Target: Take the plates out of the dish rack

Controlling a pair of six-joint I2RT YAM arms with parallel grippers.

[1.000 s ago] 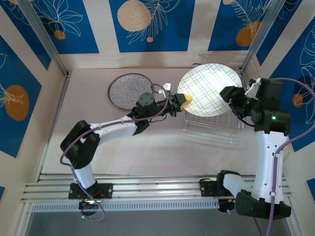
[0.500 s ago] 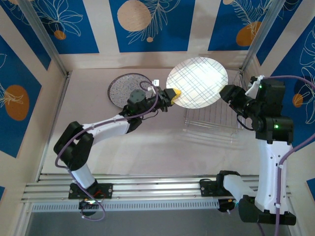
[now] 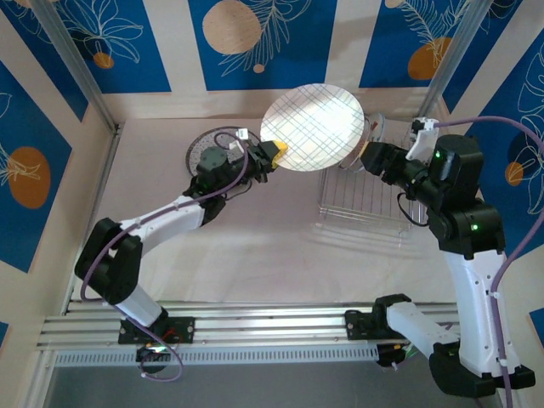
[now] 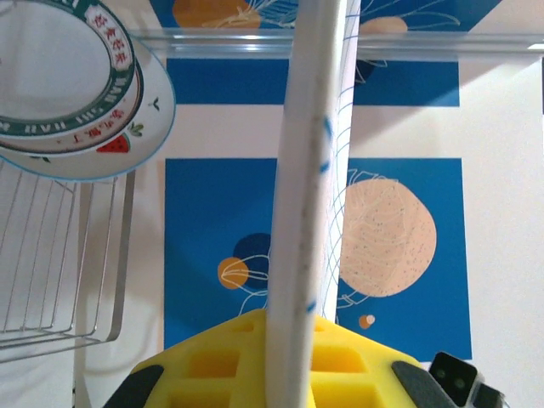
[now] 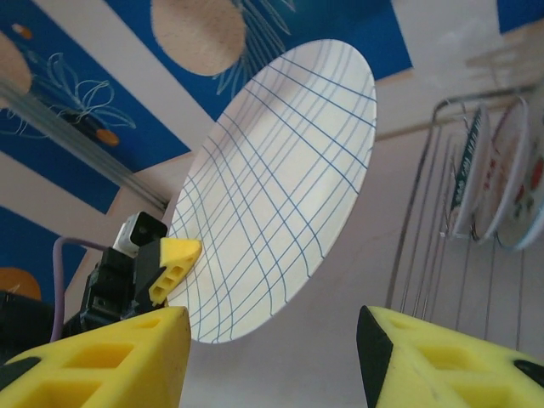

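The rack sits on the right half of the table, toward the back. The racked plates stand upright at its far end, close together. A raised plate hangs tilted in the air, above the rack's far left side and the table beside it. Its lower left rim is pinched in the left gripper. The right gripper is just right of that plate, not touching it. A flat plate lies on the table at back left, partly under the left arm.

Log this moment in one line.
left jaws: shut on crosshatched plate, lifted | right jaws: open, empty | dish rack: holds more plates | speckled plate: on table
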